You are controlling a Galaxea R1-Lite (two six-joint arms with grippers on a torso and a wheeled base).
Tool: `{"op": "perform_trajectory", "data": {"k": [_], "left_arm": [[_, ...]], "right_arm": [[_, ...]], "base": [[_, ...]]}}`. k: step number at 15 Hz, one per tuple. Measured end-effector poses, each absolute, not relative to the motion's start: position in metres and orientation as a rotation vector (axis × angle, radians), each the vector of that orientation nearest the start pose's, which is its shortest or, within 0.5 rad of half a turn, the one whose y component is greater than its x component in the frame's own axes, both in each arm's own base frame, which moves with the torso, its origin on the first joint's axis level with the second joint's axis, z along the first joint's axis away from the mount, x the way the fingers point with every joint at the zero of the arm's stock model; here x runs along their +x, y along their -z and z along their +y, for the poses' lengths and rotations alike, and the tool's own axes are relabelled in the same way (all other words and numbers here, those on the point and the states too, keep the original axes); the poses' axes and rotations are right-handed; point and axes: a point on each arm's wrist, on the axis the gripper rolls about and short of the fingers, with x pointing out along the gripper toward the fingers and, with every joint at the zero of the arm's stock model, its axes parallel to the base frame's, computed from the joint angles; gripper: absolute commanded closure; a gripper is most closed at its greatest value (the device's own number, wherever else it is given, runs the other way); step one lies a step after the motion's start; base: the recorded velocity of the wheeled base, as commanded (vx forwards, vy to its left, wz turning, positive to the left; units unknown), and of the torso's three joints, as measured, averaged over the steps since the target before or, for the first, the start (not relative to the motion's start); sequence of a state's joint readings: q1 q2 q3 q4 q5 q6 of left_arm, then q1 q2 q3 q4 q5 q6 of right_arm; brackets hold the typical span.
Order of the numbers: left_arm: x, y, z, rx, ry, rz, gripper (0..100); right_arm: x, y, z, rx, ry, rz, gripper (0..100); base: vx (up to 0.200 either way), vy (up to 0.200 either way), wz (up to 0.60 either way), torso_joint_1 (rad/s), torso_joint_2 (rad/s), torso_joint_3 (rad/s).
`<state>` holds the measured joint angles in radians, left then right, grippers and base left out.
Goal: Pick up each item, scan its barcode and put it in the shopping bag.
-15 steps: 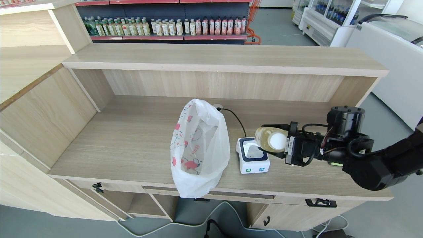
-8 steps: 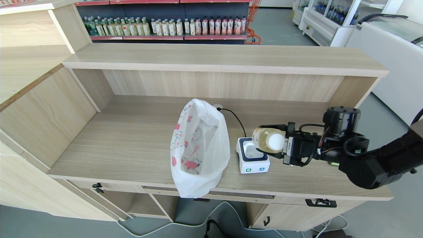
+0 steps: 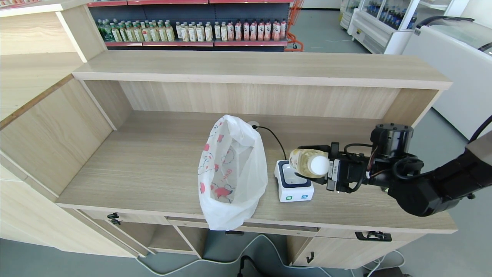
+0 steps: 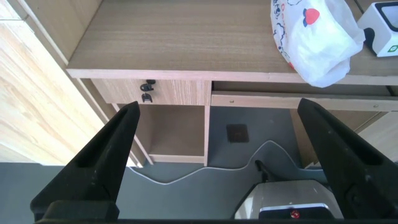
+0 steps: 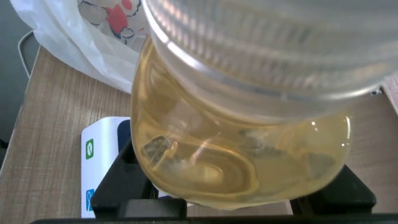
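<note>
Since a moment ago the right arm has slid a little toward the robot's left, carrying the bottle (image 3: 300, 161) further over the scanner (image 3: 295, 192), while the shopping bag (image 3: 230, 173) and the scanner sit just where they were. From where I stand, the right pincer (image 3: 304, 163) is pinching the bottle across its body, one dark finger along the top and the other underneath. The bottle lies roughly sideways in the air above the scanner's dark window, with its white cap end nearest the wrist. Seen from the right wrist, the bottle (image 5: 249, 124) is clear and ribbed with pale yellow liquid inside. The black fingers (image 5: 124, 183) sit on either side of it, with the white scanner (image 5: 99, 168) below and the bag (image 5: 81, 37) beyond. The shopping bag is white plastic with red prints. It stands open on the wooden surface (image 3: 153, 161) just beside the scanner, on the robot's left, and its lower end sags over the front edge. A black cable (image 3: 273, 139) runs from the scanner toward the back of the surface. The left pincer (image 4: 217, 162) is spread wide, held up high in front of the surface's front edge, well apart from the bag (image 4: 314, 37).
</note>
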<state>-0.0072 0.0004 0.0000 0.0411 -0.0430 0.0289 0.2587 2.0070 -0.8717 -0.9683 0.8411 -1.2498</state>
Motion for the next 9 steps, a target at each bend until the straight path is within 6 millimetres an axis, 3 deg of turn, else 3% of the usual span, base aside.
{"op": "perform_trajectory", "data": {"k": [9], "left_arm": [[-0.0229,-0.0712,-0.0008,0.028,0.051,0.041,0]], "right_arm": [[0.3568,-0.1269,0.1134,-1.054,-1.067,-0.568,100]], "base": [[0.000,0.000,0.00,0.000,0.00,0.000]]}}
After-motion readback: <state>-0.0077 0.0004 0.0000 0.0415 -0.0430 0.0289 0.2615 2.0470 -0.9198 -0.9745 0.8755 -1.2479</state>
